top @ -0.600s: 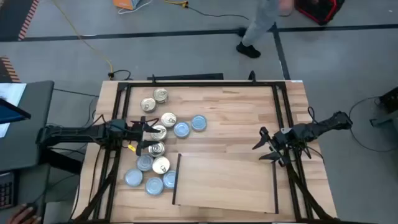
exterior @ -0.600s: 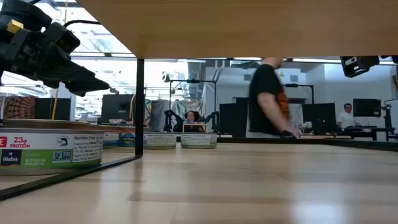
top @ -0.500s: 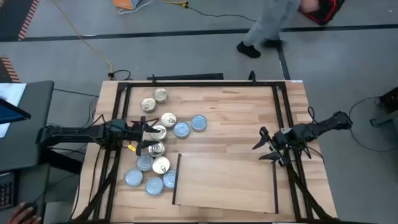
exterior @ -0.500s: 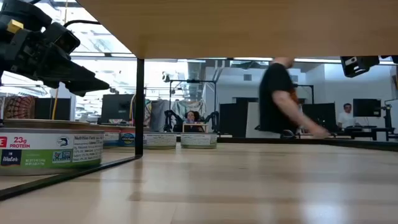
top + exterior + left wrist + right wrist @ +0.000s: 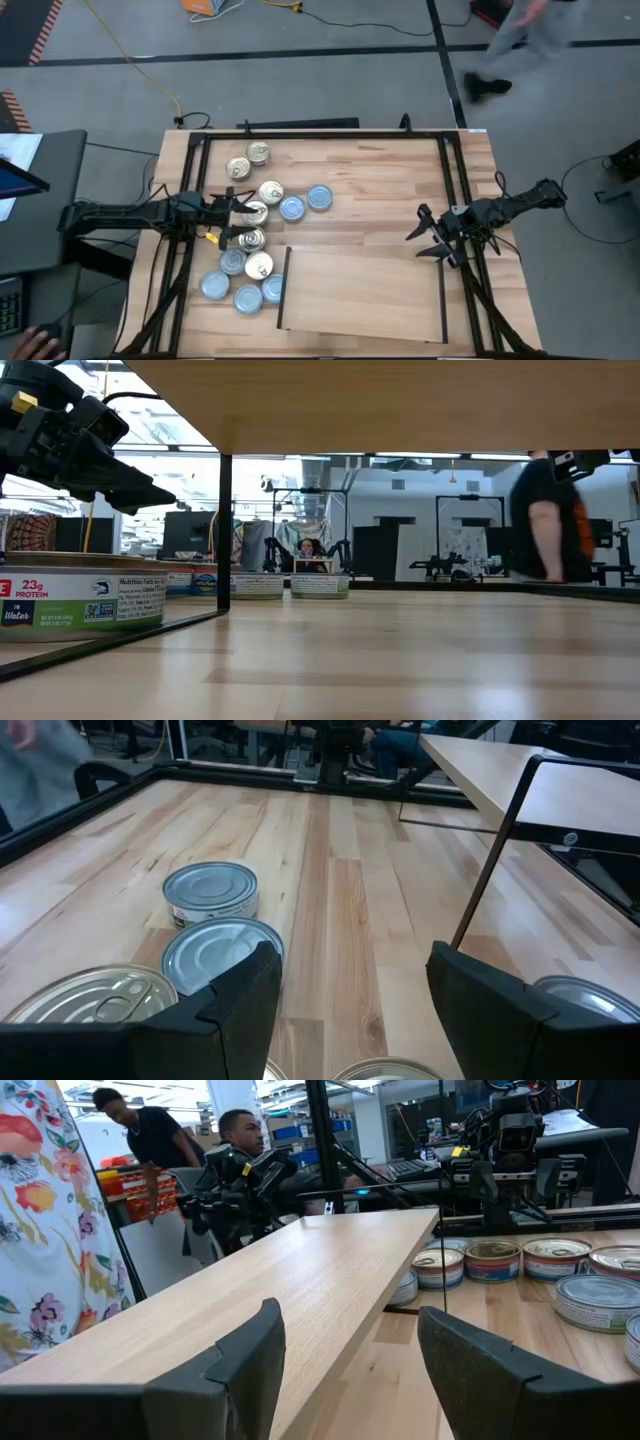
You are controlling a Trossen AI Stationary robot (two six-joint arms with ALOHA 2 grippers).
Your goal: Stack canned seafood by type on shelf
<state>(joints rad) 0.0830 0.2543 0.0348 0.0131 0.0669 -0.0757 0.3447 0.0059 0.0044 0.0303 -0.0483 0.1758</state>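
About a dozen round tins of canned seafood [image 5: 250,240] rest flat on the tabletop's left part. Some have gold lids [image 5: 271,192], others silvery-blue lids [image 5: 292,208]. The shelf [image 5: 360,295], a pale board on thin black legs, stands at the near middle with nothing on it. My left gripper [image 5: 243,218] hovers open above the middle of the tin cluster, and the low view shows this left gripper [image 5: 130,485] well clear of the tins [image 5: 80,600]. My right gripper [image 5: 418,242] stands open just beyond the shelf's far right corner, with nothing between its fingers.
Black frame rails [image 5: 195,180] run along the table's left, right and far sides. Bare tabletop [image 5: 380,180] lies beyond the shelf. A person [image 5: 520,40] walks on the floor behind the table. The shelf's thin black leg [image 5: 224,530] stands close to the nearest tins.
Both arms and all the tins have kept still. The person behind the table has walked toward the right.
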